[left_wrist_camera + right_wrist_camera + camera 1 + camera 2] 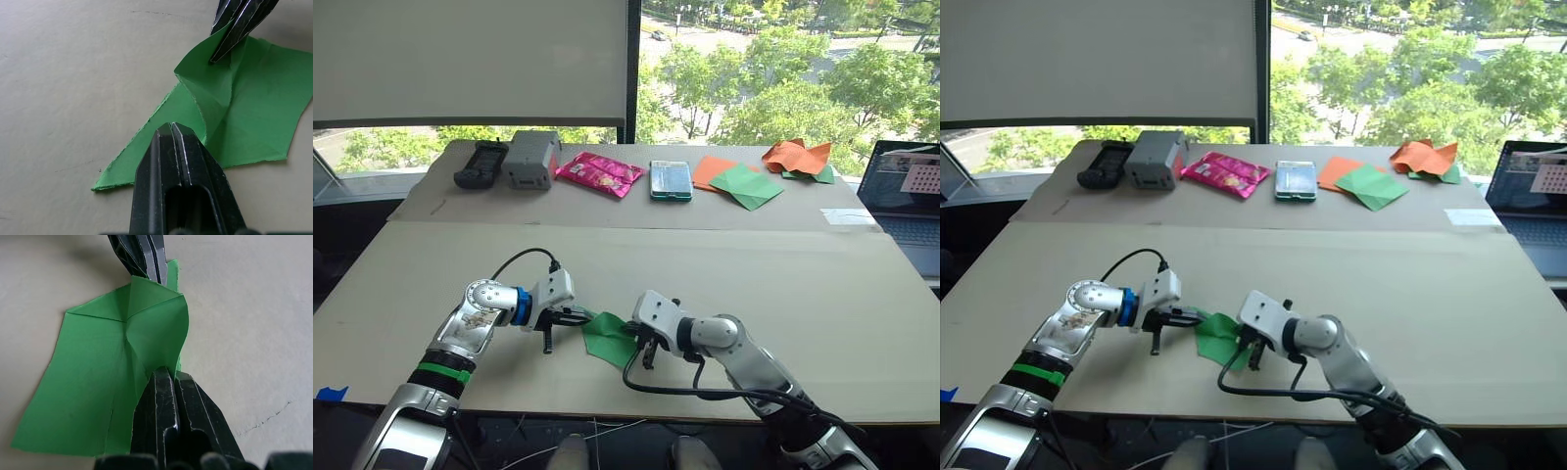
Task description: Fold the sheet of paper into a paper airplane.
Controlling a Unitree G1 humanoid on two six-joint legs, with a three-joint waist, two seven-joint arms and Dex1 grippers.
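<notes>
The sheet of paper (607, 338), bright green and partly folded with several creases, lay near the front edge of the tan table (783, 284), between the two arms. The left gripper (177, 128) was pinched closed on one edge of the sheet, its black fingers (166, 161) pressed together with paper between them. The right gripper (166, 374) was likewise clamped on the opposite edge, fingers (156, 401) together on a raised fold. Between the two grips the paper stood up in a ridge; the rest lay flat on the table. At the far side of the table sat a black device (481, 164), a grey box (530, 159), a pink packet (599, 174), a teal phone-like item (671, 180), flat orange and darker green squares (736, 182), and crumpled orange paper (795, 156). A laptop (909, 201) stood at the right edge.
</notes>
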